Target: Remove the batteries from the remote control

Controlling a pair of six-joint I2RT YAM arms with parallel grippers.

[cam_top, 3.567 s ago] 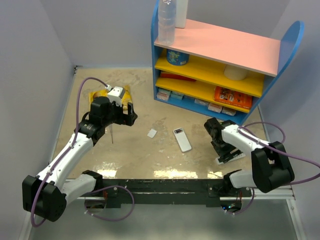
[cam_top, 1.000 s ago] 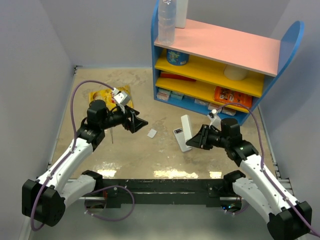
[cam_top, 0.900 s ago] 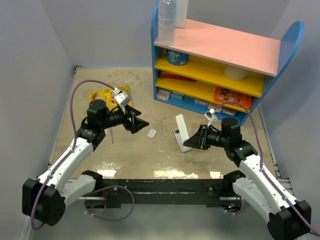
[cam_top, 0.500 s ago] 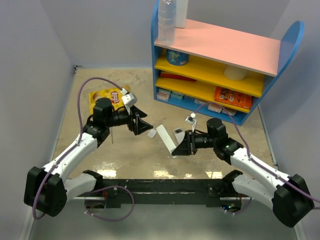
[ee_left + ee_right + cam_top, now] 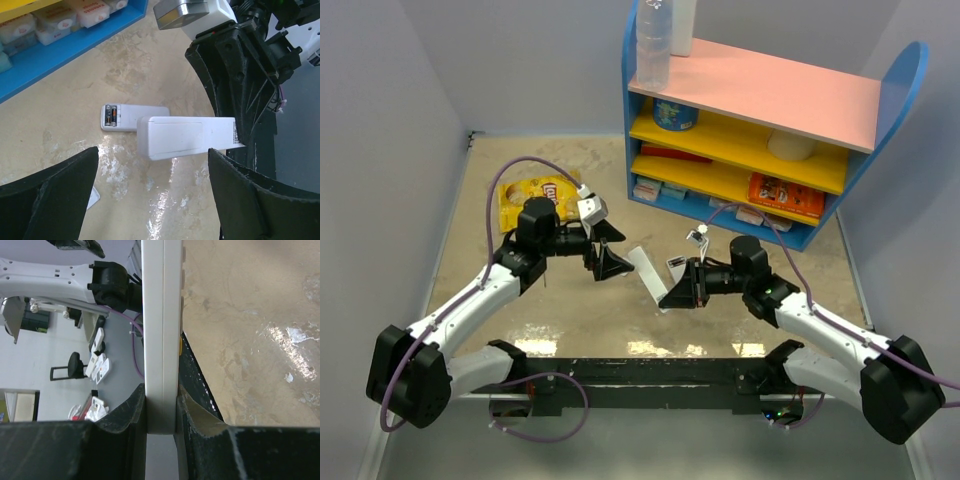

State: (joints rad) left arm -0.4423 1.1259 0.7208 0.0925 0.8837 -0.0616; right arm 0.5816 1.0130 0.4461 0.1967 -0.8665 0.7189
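The remote control [image 5: 648, 272], a slim white bar, is held above the table with my right gripper [image 5: 678, 290] shut on its lower end. In the right wrist view it [image 5: 161, 315] stands edge-on between the pads [image 5: 161, 392]. Its plain back [image 5: 185, 137] faces the left wrist camera, with the panel closed, so the batteries are hidden. My left gripper [image 5: 610, 258] is open just left of the remote's free end. Its fingers [image 5: 152, 160] are spread wide and touch nothing.
A second white device [image 5: 135, 117] lies on the table behind the remote, its open end showing two small cells [image 5: 111, 116]. A small flat white piece [image 5: 93, 198] lies by my left finger. The blue shelf [image 5: 750, 130] stands behind, with a yellow chip bag [image 5: 530, 192] at the left.
My right arm swung left and tilted the remote towards the left gripper. The left gripper moved right to meet it and stayed open.
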